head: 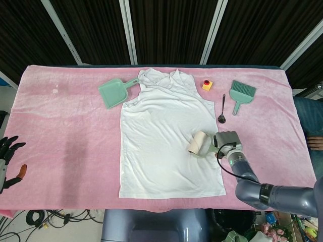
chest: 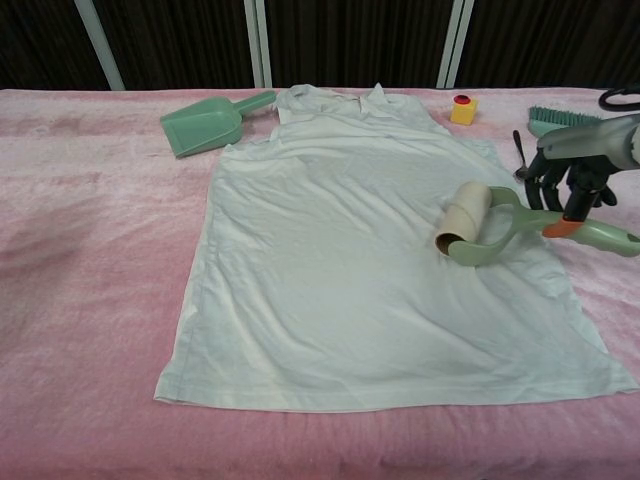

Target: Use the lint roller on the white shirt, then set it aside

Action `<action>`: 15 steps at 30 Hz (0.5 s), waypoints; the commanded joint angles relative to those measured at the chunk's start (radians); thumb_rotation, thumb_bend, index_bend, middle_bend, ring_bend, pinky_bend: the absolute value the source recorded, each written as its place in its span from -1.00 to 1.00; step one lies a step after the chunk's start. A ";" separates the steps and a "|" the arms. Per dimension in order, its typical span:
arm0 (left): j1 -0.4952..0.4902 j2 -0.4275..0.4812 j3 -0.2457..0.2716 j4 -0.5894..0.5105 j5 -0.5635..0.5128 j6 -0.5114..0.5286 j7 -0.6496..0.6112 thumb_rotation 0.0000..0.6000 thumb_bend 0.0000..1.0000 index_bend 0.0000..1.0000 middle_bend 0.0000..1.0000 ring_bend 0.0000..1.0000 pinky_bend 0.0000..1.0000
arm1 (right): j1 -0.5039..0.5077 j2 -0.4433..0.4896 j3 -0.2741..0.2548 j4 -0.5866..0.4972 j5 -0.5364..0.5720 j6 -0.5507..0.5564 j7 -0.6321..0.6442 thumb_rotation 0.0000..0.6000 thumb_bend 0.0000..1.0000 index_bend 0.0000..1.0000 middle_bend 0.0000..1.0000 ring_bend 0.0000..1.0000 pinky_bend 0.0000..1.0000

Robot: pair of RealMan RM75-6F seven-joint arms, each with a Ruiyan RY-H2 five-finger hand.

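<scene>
The white shirt [head: 166, 136] [chest: 360, 260] lies flat on the pink cloth. My right hand [head: 228, 141] [chest: 570, 180] grips the green handle of the lint roller [head: 200, 144] [chest: 470, 222]. The roller's cream drum rests near the shirt's right edge, and the handle reaches out past that edge. My left hand [head: 7, 157] shows only at the far left edge of the head view, off the table, fingers spread and holding nothing.
A green dustpan [head: 113, 93] [chest: 205, 124] lies left of the collar. A small yellow block with a red top [head: 207, 84] [chest: 461, 108], a spoon [head: 222, 111] and a green brush [head: 240, 94] [chest: 565, 118] lie right of the shirt.
</scene>
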 commanded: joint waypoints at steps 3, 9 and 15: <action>0.001 -0.001 0.000 -0.002 -0.001 0.002 0.004 1.00 -0.17 -0.61 -0.83 -1.00 -0.97 | -0.028 0.064 -0.034 -0.028 0.000 -0.014 0.015 1.00 0.45 0.53 0.36 0.43 0.30; 0.004 -0.001 0.000 -0.004 0.002 0.008 0.007 1.00 -0.17 -0.61 -0.83 -1.00 -0.97 | -0.064 0.115 -0.019 -0.037 -0.058 -0.042 0.080 1.00 0.45 0.53 0.36 0.43 0.30; 0.005 0.001 -0.001 -0.004 0.001 0.011 0.002 1.00 -0.17 -0.61 -0.83 -1.00 -0.97 | -0.133 0.150 0.045 -0.034 -0.168 -0.015 0.212 1.00 0.45 0.53 0.36 0.43 0.30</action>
